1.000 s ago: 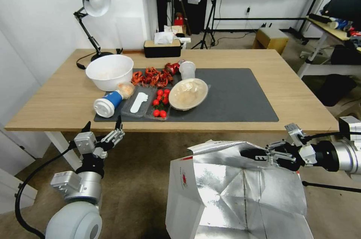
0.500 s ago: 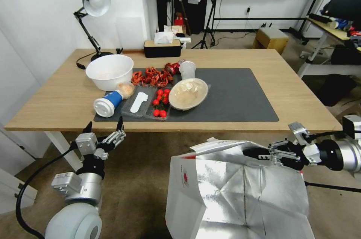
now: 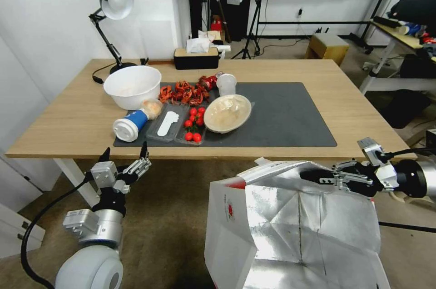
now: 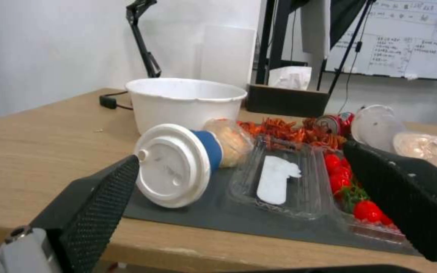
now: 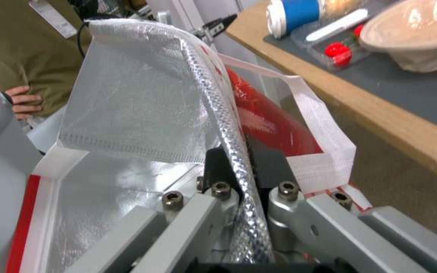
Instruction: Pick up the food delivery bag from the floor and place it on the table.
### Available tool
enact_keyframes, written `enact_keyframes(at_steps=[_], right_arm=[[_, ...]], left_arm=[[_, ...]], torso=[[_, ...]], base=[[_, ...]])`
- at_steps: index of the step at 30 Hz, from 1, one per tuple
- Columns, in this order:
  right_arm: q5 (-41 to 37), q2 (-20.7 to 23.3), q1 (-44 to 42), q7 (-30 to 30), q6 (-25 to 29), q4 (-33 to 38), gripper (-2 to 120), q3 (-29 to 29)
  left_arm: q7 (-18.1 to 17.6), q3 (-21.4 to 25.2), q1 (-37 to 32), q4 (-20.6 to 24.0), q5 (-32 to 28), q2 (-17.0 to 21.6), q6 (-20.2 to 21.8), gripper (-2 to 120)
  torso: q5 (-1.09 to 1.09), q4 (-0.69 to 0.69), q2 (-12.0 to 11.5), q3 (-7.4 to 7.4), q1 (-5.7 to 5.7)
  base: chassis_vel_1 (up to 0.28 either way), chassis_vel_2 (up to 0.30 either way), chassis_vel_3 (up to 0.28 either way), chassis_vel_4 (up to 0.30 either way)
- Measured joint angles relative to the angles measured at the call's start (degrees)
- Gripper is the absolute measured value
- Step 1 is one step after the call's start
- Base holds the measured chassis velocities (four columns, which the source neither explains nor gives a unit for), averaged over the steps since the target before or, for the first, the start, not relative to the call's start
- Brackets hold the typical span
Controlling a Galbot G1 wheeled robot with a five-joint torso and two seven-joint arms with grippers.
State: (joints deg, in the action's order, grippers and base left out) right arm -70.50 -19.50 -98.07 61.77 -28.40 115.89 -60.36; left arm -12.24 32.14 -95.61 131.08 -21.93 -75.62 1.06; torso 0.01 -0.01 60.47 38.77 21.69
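Since the right gripper (image 3: 318,175) has its jaws pinched on the foil rim of the food delivery bag (image 3: 290,230), hanging just below the tabletop (image 3: 354,112) edge, I'd guess it's light, floppy, crinkly stuff. The mat's right half looks free. The left gripper (image 3: 125,159) idles, jaws spread.

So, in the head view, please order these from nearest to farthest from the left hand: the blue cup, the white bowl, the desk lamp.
From the left hand, below the table's near edge:
1. Blue cup, lying on the mat's near left corner.
2. White bowl, behind the cup.
3. Desk lamp, at the far left corner.
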Motion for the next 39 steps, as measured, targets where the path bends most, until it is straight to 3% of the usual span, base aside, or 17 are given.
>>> enact_keyframes(at_steps=[10,25,32,35,36,39], right_arm=[[-0.31,1.63,-0.60,0.07,-0.31,-0.42,0,-2.88],[-8.08,2.94,-0.57,-2.03,-1.46,-2.97,0,-14.92],[-16.15,3.24,0.66,-10.16,-1.60,-3.68,0,-19.53],[-20.42,3.29,1.40,-18.40,-0.05,-2.98,0,-19.96],[-20.42,3.29,1.40,-18.40,-0.05,-2.98,0,-19.96],[-30.26,2.88,2.79,-34.73,5.94,0.42,0,-18.07]], left_arm=[[-0.18,0.85,-0.74,0.87,0.28,-0.33,-0.47,100],[-0.37,0.90,-1.27,1.22,0.57,-0.34,-0.81,100],[-0.46,0.75,-1.46,1.34,0.78,-0.40,-0.84,100],[-0.48,0.75,-1.53,1.34,0.80,-0.41,-0.86,100],[-0.48,0.75,-1.53,1.34,0.80,-0.41,-0.86,100],[-0.48,0.58,-1.45,1.34,0.87,-0.42,-0.86,100]], torso=[[-0.01,0.01,-0.03,-0.01,0.00],[0.00,0.00,-0.04,-0.03,-0.02],[-0.01,0.00,-0.05,-0.03,-0.02],[0.00,0.01,-0.05,-0.03,-0.03],[0.00,0.01,-0.05,-0.03,-0.03],[-0.02,0.02,-0.06,-0.03,-0.02]], base=[[0.000,0.000,0.000,0.000],[0.000,0.000,0.000,0.000],[0.000,0.000,0.000,0.000],[0.000,0.000,0.000,0.000],[0.000,0.000,0.000,0.000],[0.000,0.000,0.000,0.000]])
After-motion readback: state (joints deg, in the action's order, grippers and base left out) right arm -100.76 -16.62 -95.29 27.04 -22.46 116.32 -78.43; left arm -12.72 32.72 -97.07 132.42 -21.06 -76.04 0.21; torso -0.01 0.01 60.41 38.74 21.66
